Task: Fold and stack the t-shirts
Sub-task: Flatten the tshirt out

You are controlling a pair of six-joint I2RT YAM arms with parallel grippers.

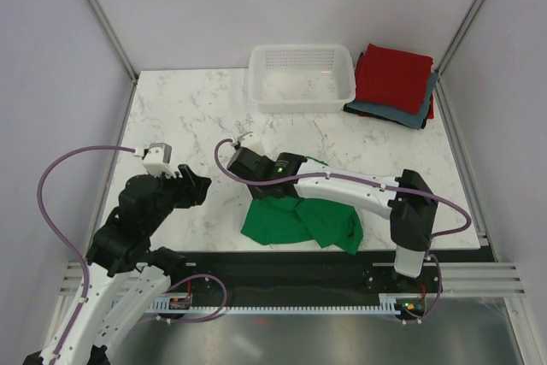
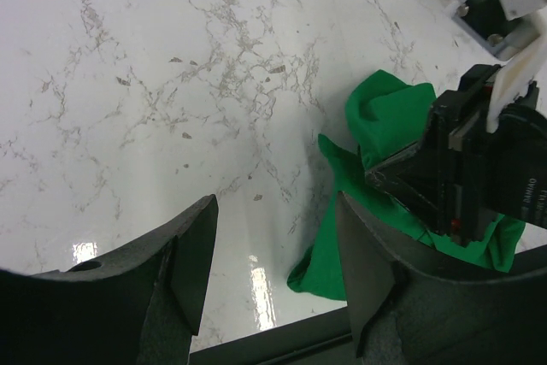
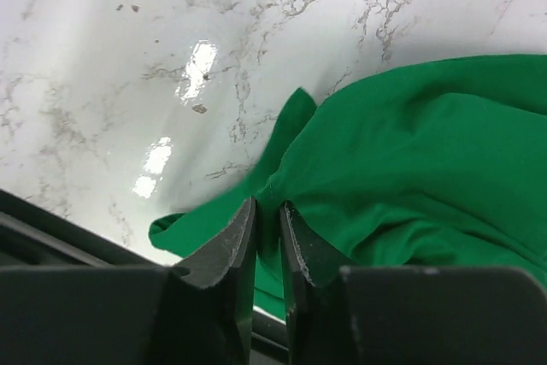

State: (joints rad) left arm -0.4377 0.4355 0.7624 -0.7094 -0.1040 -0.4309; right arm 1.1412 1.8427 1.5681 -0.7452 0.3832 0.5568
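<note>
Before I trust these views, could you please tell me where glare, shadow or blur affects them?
Top external view: even soft light, faint shadows on the table. Left wrist view: glare patches on the table near the bottom edge; the fingers of the left gripper are dark, with little detail. Right wrist view: glare spots upper left; the green t-shirt is sharp.

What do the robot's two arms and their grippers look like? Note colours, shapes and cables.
The left arm and right arm have white links and bulky black joints, each trailed by a looping purple cable. The left gripper and right gripper each have two black wedge-shaped fingers.
</note>
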